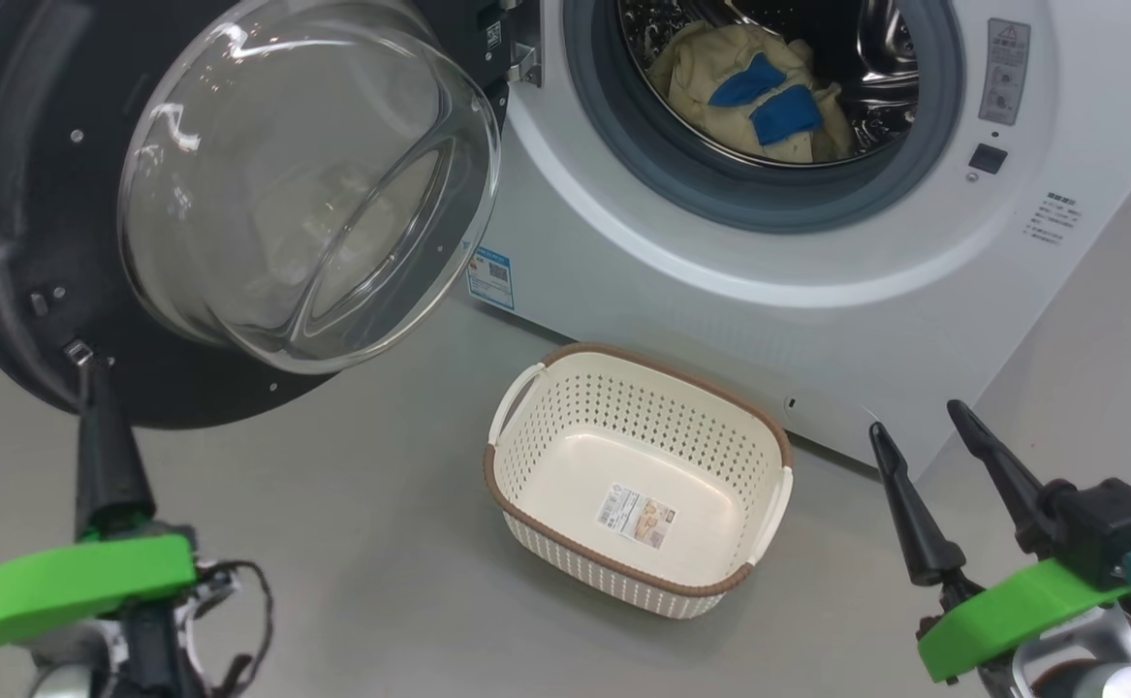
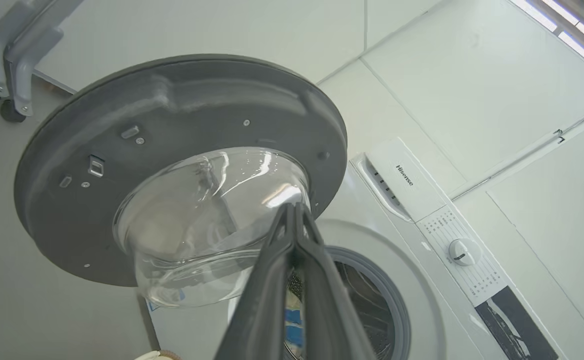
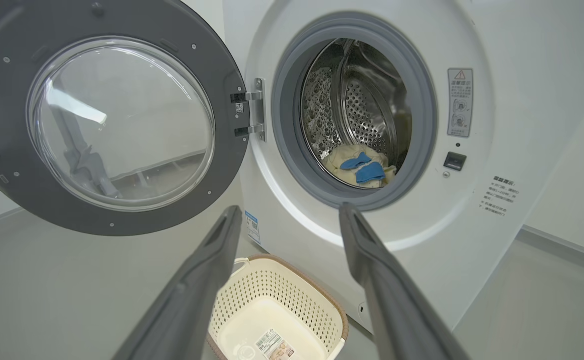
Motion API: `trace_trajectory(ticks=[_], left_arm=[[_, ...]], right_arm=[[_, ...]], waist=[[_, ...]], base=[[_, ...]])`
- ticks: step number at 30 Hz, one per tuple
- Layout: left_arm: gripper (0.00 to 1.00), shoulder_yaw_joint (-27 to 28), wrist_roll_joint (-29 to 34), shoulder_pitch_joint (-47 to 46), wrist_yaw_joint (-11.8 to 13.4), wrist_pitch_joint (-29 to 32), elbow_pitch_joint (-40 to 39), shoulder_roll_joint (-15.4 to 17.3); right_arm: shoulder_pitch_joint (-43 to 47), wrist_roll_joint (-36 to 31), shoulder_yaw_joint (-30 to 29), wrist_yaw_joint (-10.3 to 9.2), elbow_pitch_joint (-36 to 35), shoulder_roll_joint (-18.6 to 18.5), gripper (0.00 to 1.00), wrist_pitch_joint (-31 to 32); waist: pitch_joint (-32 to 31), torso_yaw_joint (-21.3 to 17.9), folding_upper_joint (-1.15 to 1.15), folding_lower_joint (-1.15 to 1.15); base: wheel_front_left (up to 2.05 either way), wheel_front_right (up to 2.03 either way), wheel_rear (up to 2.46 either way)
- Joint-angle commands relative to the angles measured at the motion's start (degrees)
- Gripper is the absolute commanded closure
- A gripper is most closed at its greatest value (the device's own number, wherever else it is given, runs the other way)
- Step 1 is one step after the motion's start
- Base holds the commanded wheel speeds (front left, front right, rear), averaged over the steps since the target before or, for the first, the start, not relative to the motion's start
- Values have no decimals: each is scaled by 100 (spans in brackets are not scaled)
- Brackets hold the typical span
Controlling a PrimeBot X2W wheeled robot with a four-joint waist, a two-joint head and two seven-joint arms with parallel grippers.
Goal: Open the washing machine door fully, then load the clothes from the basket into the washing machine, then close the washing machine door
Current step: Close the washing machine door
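Note:
The washing machine (image 1: 720, 291) stands with its black door (image 1: 3, 194) swung wide to the left, glass bowl (image 1: 303, 184) bulging toward me. Cream-yellow clothes (image 1: 749, 97) with blue patches lie inside the steel drum, also seen as clothes (image 3: 359, 167) in the right wrist view. The basket (image 1: 623, 407) sits empty on the floor in front of the machine, label on its bottom. My left gripper (image 1: 88, 373) is shut on nothing, its tip at the door's lower inner rim; whether it touches the door is unclear. My right gripper (image 1: 917, 420) hangs open to the right of the basket.
Grey floor (image 1: 381, 543) surrounds the basket. A grey wheeled frame (image 2: 6, 50) stands beyond the door (image 2: 171, 110). The machine's top panel carries a knob (image 2: 464, 251). A blue sticker (image 1: 489, 276) marks the machine's lower left corner.

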Motion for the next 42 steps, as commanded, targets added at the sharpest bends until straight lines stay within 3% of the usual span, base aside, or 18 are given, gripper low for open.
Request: trace_trajectory(ticks=[1,8,15,30,42], left_arm=[[100,339,-112,-226,-82,-36,-197,59],[100,1376,-1797,-456,-529,226,90,5],[100,2173,-3453,-711,-760,875,898,100],[100,2692,-4268,-1081,-821,1543,2191,623],[100,3042,-4495,-1654,-705,1872,3258,1353]], right_arm=[[-93,7,115,-16,-225,-61,0,22],[-95,10,102,-16,-260,-61,0,45],[-94,10,83,-16,-269,-61,0,70],[-109,44,126,-16,-311,-61,0,148],[-99,79,143,-16,-347,-125,0,247]], waist=[[-5,-3,0,0],[35,-13,0,0],[72,-8,0,0],[126,14,0,0],[126,-132,0,0]], base=[[0,0,0],[0,0,0],[0,0,0],[0,0,0],[0,0,0]])
